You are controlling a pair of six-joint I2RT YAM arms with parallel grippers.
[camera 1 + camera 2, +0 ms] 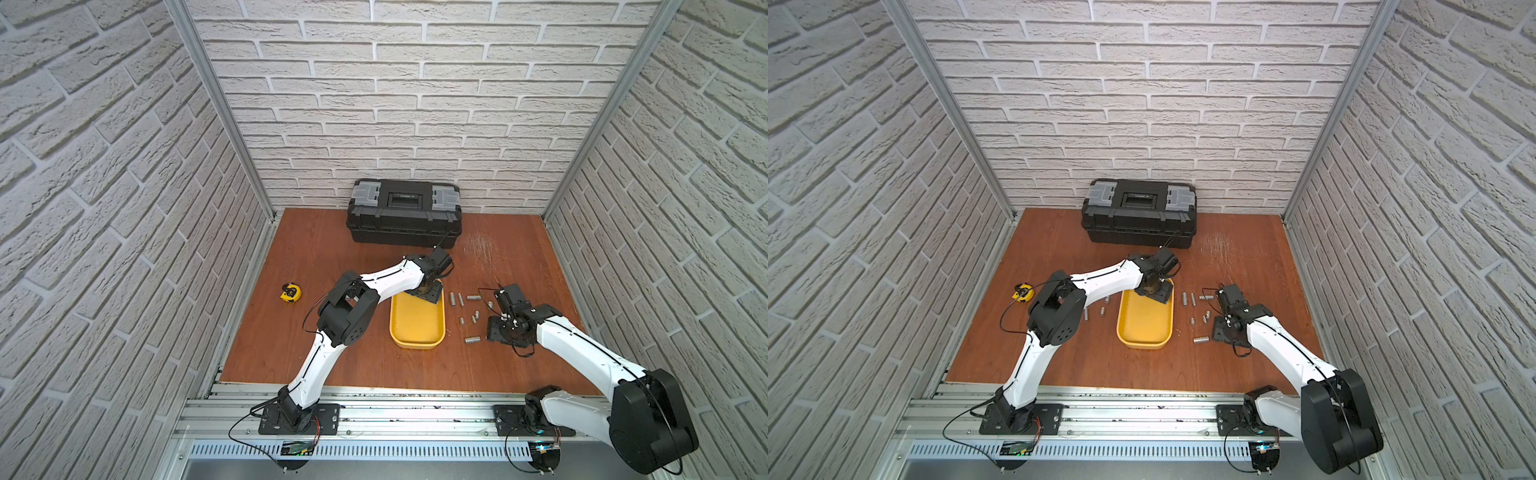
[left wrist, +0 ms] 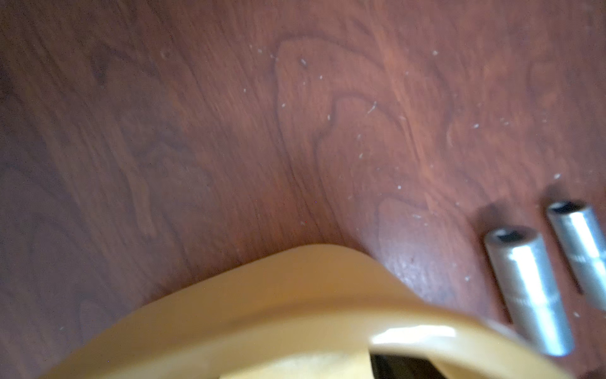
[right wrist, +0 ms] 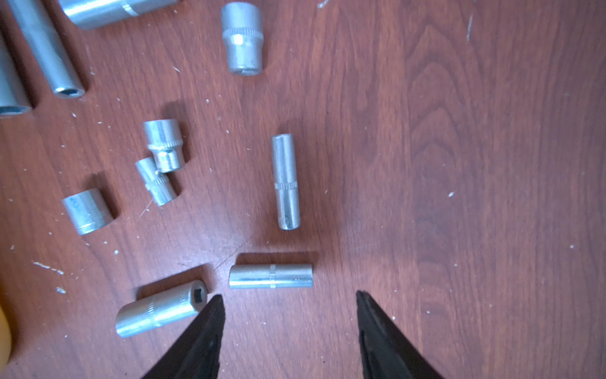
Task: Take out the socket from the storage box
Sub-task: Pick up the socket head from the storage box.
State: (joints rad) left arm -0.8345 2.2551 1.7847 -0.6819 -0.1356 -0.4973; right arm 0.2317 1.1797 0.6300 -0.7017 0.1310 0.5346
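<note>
The left gripper (image 1: 428,291) hangs nose-down over the far end of the yellow storage box (image 1: 417,344), close to its rim or just inside it. Its jaws stand apart. The left wrist view shows a rounded corner of the box and two long sockets (image 2: 524,288) lying outside it. The visible floor of the box is bare. The far end is covered by the gripper, so a socket remaining there cannot be confirmed. Every socket in view lies on the wooden table (image 1: 324,249), to either side of the box.

The right gripper (image 3: 288,295) hovers low over the group to the right of the box, fingers (image 3: 203,334) apart and gripping nothing. One long socket (image 3: 270,275) lies just ahead of the tips.

Handling, by judgement: each socket is a small, rigid steel cylinder, dense for its size, polished and prone to roll. Grip it across the diameter at the knurled band, jaws square to the axis.

Pose:
- **Left arm:** elbow raised, forearm reaching out to the box, wrist bent down.
- **Right arm:** elbow high near its base, forearm sloping down to the table.
</note>
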